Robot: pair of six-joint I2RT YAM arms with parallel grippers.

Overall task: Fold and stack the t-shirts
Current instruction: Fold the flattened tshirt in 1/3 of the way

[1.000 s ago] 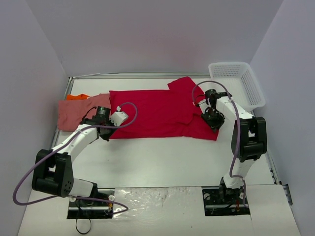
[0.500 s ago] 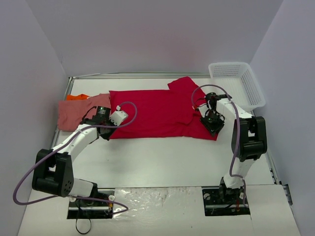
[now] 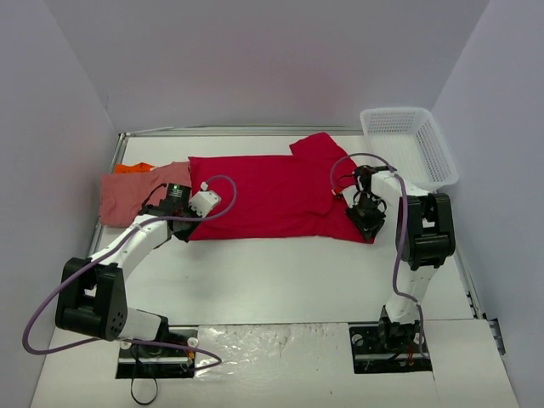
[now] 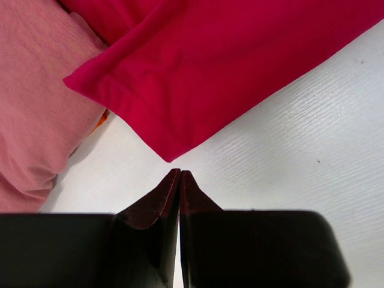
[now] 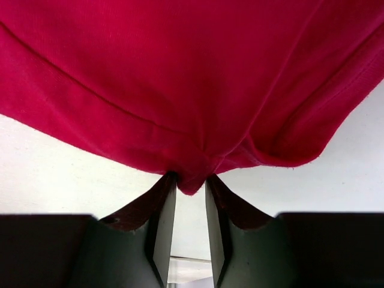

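Note:
The bright red t-shirt [image 3: 272, 195] lies spread across the back of the table. The salmon pink t-shirt [image 3: 132, 194] is bunched at its left, with a bit of the orange one [image 3: 134, 167] showing behind. My left gripper [image 3: 182, 231] is shut and empty, its tips [image 4: 180, 173] just short of the red shirt's near-left corner [image 4: 171, 153], with pink cloth [image 4: 36, 102] to the left. My right gripper [image 3: 368, 219] is at the shirt's near-right corner, shut on a fold of its red hem [image 5: 191, 180].
A white mesh basket [image 3: 438, 153] stands at the back right corner, just beyond the right arm. Bare white table [image 3: 280, 280] lies between the shirts and the arm bases. Walls close in the left, back and right sides.
My right gripper has slid toward the near edge along the red shirt's right side, and its jaws widened briefly then closed on the hem. The left arm has not moved.

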